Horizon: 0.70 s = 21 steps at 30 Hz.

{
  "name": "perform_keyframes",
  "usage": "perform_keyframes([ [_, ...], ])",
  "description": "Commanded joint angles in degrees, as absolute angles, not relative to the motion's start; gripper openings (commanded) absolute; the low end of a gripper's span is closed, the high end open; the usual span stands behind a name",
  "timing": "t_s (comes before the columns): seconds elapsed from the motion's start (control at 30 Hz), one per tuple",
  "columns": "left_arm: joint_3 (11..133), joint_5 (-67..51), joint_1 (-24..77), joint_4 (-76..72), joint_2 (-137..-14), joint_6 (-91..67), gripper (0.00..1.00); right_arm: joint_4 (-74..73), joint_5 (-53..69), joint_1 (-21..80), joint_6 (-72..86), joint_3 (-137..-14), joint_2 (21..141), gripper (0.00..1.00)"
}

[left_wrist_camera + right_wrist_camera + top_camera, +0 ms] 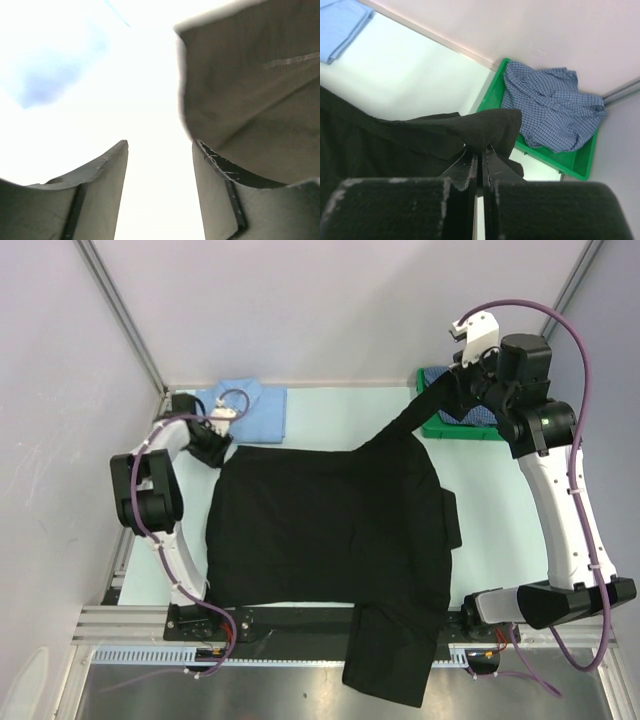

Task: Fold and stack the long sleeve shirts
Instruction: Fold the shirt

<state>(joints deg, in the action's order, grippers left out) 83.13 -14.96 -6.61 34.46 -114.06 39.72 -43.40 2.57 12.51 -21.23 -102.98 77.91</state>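
The black shirt (pixel 330 530) lies spread over the middle of the table, one sleeve hanging over the near edge. My right gripper (pixel 462 380) is shut on the other black sleeve (pixel 485 127) and holds it lifted above the far right, next to the green bin (pixel 470 430). The checked shirt (pixel 550 107) lies crumpled in that bin. The light blue shirt (pixel 250 412) lies folded at the far left. My left gripper (pixel 222 448) is open and empty at the black shirt's far left corner, with black fabric (pixel 250 95) just right of its fingers.
The green bin (pixel 570 160) stands against the back wall at the right. Metal frame posts rise at both far corners. The table's near edge has an aluminium rail under the hanging sleeve.
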Motion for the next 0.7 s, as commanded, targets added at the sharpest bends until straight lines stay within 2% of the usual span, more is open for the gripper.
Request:
perform_keyframes([
  [0.0, 96.9, -27.5, -7.3, 45.1, -114.3, 52.7, 0.61, -41.0, 7.2, 12.6, -22.5, -103.2, 74.5, 0.0],
  [0.23, 104.0, -35.3, -3.4, 55.4, -118.0, 72.3, 0.67, -41.0, 8.1, 12.7, -22.6, -102.8, 73.7, 0.0],
  [0.43, 104.7, -35.6, -0.4, 58.6, -120.5, 87.2, 0.7, -41.7, 10.4, 12.8, -23.6, -102.7, 72.7, 0.0],
  [0.67, 108.4, -33.5, 4.3, 62.2, -125.1, 94.5, 0.73, -43.4, 12.9, 14.1, -25.0, -101.5, 70.9, 0.0],
])
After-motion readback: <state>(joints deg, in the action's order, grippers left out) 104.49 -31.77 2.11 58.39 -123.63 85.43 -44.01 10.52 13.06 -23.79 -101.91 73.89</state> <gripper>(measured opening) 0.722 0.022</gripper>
